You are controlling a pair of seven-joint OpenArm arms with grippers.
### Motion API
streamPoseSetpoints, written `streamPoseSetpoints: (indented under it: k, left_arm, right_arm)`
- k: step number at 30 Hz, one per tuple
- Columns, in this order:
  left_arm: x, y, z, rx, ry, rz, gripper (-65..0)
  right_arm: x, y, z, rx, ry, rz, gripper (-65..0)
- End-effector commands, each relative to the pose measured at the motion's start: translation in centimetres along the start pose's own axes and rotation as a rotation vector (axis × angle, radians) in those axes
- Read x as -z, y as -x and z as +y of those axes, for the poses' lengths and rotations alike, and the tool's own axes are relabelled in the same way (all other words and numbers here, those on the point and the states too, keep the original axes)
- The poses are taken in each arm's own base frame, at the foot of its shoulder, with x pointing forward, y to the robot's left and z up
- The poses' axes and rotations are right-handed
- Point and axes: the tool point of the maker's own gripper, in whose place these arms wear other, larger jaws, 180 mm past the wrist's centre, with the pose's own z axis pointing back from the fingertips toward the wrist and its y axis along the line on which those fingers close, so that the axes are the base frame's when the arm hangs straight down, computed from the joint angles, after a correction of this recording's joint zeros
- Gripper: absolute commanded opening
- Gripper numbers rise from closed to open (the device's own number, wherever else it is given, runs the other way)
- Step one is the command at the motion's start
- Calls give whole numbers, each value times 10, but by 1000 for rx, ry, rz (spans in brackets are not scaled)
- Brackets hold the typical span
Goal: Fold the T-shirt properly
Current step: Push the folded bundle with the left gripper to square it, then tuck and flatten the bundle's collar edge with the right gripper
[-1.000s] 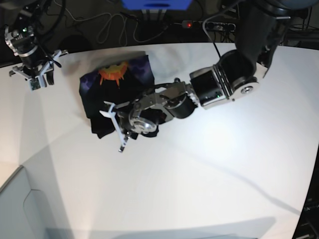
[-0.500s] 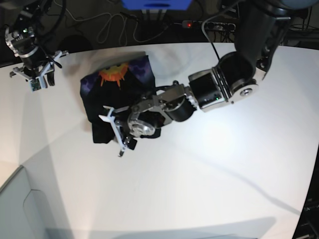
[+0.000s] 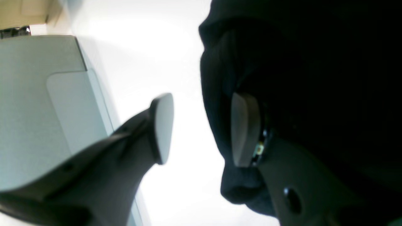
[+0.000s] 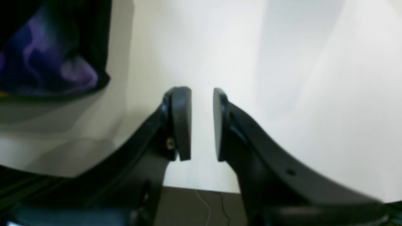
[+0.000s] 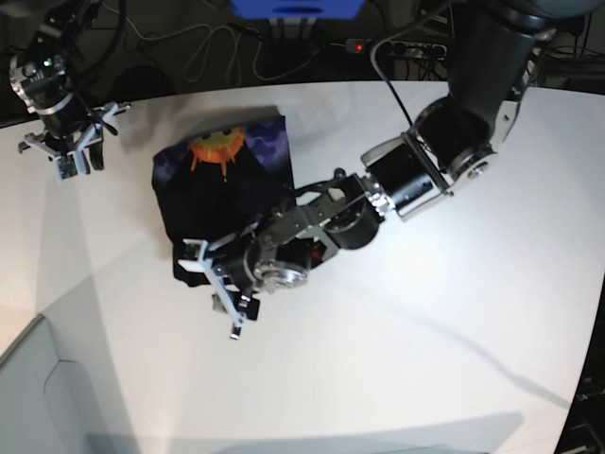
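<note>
white table [image 5: 425, 312] fills the scene. left gripper [image 5: 217, 288] at shirt's near edge, jaws parted, one pad above the cloth, nothing pinched. t-shirt [image 5: 222, 184] lies folded, print up at far end. right gripper [image 5: 66, 147] far left, narrow gap, empty.

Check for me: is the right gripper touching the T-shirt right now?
Apart. In the base view the right gripper hangs over bare table, well clear of the folded T-shirt; the right wrist view shows nothing between its fingers.
</note>
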Motion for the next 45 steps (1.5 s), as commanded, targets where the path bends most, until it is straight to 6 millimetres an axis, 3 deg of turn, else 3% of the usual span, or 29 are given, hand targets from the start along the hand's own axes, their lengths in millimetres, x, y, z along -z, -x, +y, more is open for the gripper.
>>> streamPoseSetpoints:
  k: [1, 3, 8, 11, 16, 21, 26, 29, 33, 36, 39, 42, 45]
  left_arm:
    - [-8, -5, 29, -6, -70, -16, -365]
    - [-10, -2, 31, -26, -76, -15, -365]
    - [-4, 11, 3, -53, -23, 6, -364]
    - [-3, 12, 0, -64, -14, 7, -362]
    - [-3, 17, -7, -134, -10, 2, -262]
    - [-9, 23, 14, -288, -68, -25, -247]
    - [-44, 45, 70, -516, -251, -83, -247]
    - [-76, 71, 95, -603, -375, -89, -247]
    - [-114, 122, 94, -701, -492, -35, -247]
    - [-140, 166, 74, -772, -553, 42, -247]
    - [-161, 204, 39, -835, -576, 136, -247]
    - [-182, 233, 3, -917, -597, 213, -247]
    - [-202, 247, -39, -1042, -595, 228, -247]
  right_arm:
    - [-2, -14, -3, -20, 1, -46, -558]
    - [-1, -18, -4, -20, 5, -56, -558]
    - [2, -25, -4, -22, 3, -74, -558]
    - [6, -29, 4, -32, -24, -82, -559]
    - [7, -31, 9, -37, -36, -86, -559]
    - [7, -32, 7, -40, -34, -88, -559]
    - [11, -40, 4, -38, -27, -106, -559]
    - [19, -37, 1, -18, -31, -85, -559]
    - [33, -32, 2, 9, -46, -44, -560]
    - [44, -33, 20, 6, -106, -40, -562]
    - [48, -35, 40, -17, -160, -39, -564]
    - [49, -32, 57, -35, -205, -30, -564]
    - [48, -28, 64, -12, -218, -28, -565]
